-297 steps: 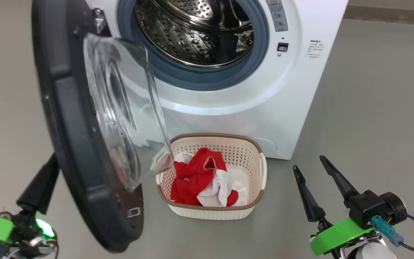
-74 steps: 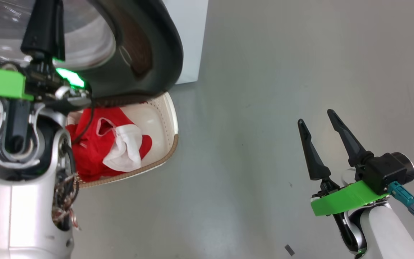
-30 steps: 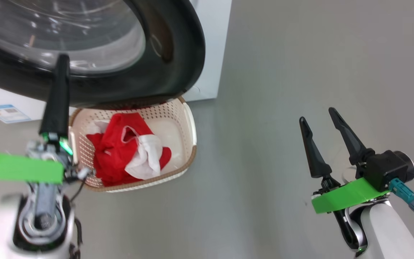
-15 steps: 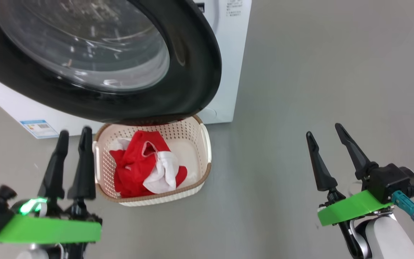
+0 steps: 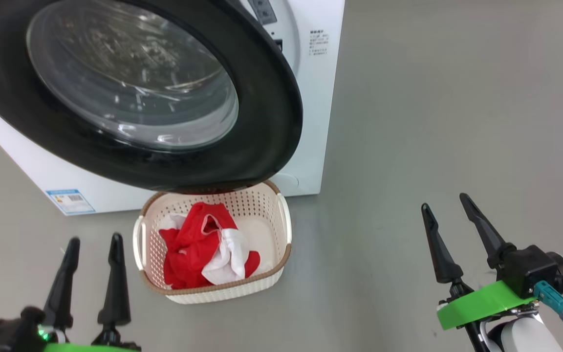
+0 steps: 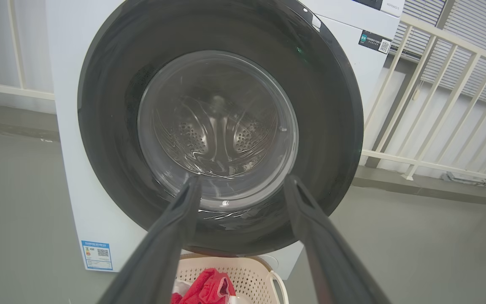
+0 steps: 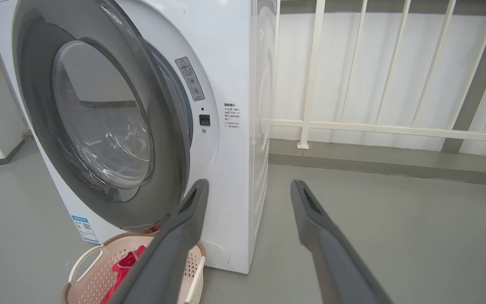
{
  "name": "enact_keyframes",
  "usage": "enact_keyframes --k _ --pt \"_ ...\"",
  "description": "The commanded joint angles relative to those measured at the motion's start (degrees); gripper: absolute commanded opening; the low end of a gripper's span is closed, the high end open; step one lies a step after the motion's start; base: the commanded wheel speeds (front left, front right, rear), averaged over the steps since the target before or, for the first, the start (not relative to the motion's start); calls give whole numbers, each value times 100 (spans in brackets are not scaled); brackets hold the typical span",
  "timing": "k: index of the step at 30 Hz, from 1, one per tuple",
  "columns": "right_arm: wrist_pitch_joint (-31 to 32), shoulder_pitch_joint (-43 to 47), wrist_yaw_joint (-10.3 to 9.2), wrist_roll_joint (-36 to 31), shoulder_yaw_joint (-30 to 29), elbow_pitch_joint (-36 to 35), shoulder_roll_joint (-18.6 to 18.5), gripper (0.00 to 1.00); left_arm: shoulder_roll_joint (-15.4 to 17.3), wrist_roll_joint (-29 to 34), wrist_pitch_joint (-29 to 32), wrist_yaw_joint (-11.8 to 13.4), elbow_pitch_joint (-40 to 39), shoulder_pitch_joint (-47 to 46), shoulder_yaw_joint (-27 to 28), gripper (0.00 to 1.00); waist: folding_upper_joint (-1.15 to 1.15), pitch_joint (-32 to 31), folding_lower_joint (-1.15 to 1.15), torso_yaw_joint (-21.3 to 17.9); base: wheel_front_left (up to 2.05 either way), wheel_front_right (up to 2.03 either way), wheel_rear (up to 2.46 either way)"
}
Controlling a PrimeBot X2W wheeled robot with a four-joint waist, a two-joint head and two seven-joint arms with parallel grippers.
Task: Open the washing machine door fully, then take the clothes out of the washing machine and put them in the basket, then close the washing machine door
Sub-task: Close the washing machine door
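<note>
The washing machine door (image 5: 271, 122), black-rimmed with a clear glass bowl, is swung over the front of the white washing machine (image 5: 318, 98). In the right wrist view the door (image 7: 32, 105) still stands slightly off the front at its free edge. Below it sits the cream basket (image 5: 281, 230) holding the red and white clothes (image 5: 193, 249). My left gripper (image 5: 95, 238) is open and empty at the lower left, just left of the basket. My right gripper (image 5: 443, 201) is open and empty over bare floor at the right.
A blue label sticker (image 5: 71, 201) marks the machine's lower left front. A white railing (image 7: 352, 126) runs behind and to the right of the machine. Grey floor (image 5: 433, 122) spreads right of the machine and basket.
The door has swung from wide open to lying over the machine's front. My left arm has drawn back from the door to the lower left. The camera has shifted; the right gripper stays open.
</note>
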Motion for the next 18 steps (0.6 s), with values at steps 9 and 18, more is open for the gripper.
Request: enact_keyframes --k 9,18 --pt "-37 210 26 -188 101 -265 -15 100 -78 485 -69 41 66 453 459 100 0 -343 0 26 0 0 0" --pt "-37 388 26 -180 114 -294 -15 100 -101 883 -69 88 218 675 424 100 0 -520 0 60 0 0 0"
